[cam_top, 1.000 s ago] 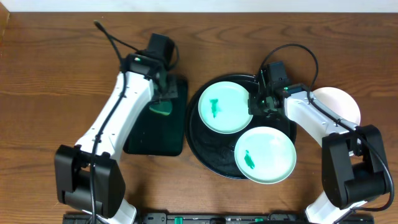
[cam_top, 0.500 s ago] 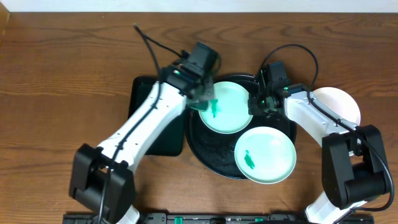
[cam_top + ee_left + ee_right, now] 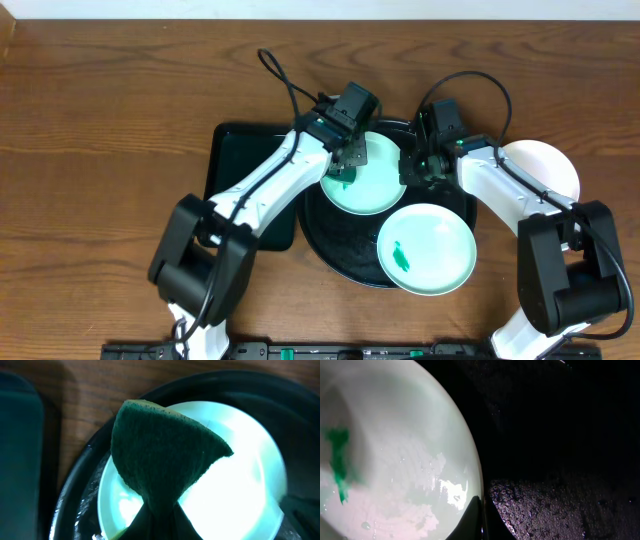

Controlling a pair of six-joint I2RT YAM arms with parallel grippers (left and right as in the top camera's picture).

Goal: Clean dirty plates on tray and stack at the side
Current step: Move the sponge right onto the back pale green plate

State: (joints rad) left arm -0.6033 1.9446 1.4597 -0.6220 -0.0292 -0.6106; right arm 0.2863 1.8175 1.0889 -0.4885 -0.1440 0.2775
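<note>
The upper mint plate (image 3: 378, 192) lies at the back of the round tray (image 3: 335, 242), its left part covered from overhead by the left gripper (image 3: 348, 165). That gripper pinches a dark green sponge (image 3: 165, 455). In the left wrist view the sponge narrows to a tight waist at the bottom edge, where the two dark fingertips pinch it, and it hides much of the plate's middle. The right gripper (image 3: 408, 165) sits at the same plate's right rim. Its own camera shows two dark fingertips, one on each side of the rim, so it seems to clamp the plate. A green smear (image 3: 337, 460) shows on the plate there.

The lower mint plate (image 3: 435, 245), also smeared, overhangs the tray's front right rim. The white plate (image 3: 550, 165) rests on the table (image 3: 100, 120) to the right, partly hidden by the right arm. The left arm crosses a rectangular tray (image 3: 228, 165).
</note>
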